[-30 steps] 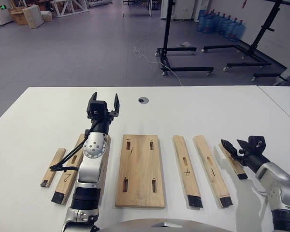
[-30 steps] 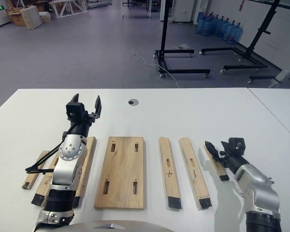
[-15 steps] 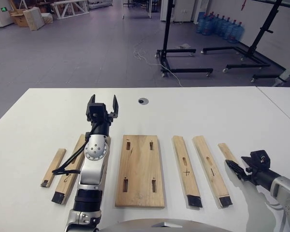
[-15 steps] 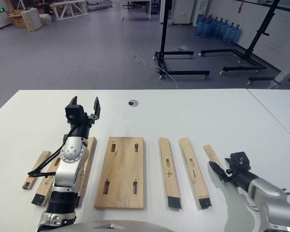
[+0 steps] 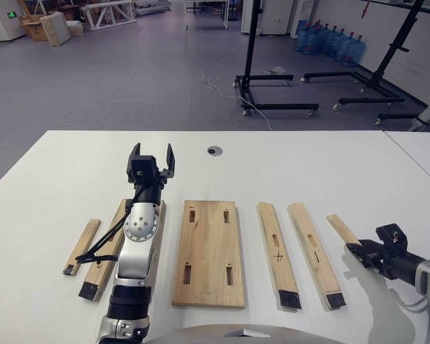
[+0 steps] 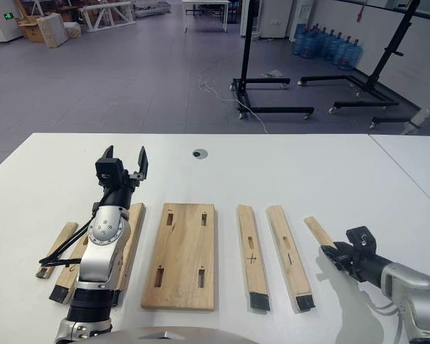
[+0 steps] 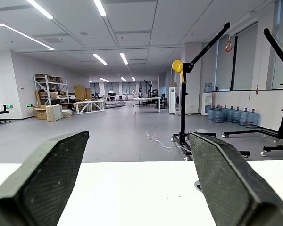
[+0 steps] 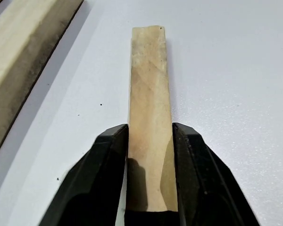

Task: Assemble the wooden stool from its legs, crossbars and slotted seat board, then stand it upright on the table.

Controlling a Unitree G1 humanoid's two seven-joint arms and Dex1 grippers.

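Left claw (image 5: 152, 152) is wide open and holds nothing. It sits over the white worktop (image 5: 50, 179), just past the far ends of the left-hand pieces. In the left wrist view both pads (image 7: 42, 174) stand far apart with bare worktop between them.

Right claw (image 8: 150, 132) is closed on the near end of the right crossbar (image 5: 340, 227), with a finger pressed against each long side. The crossbar points away from me at the right end of the row. I can't tell if it's off the surface.

Seat board (image 5: 208, 252) lies flat mid-worktop with its four slots facing up. To its right are two legs side by side, the cross-marked leg (image 5: 276, 252) and then the outer right leg (image 5: 314, 252), both with their dark tips toward me. They're apart from each other and from the board.

To the left of the board, the inner left leg (image 5: 158, 233) is mostly hidden under the left arm. Next out is the outer left leg (image 5: 94, 276), and the left crossbar (image 5: 81, 246) is outermost. All of them lie flat.

The cable grommet (image 5: 214, 150) is beyond the board.
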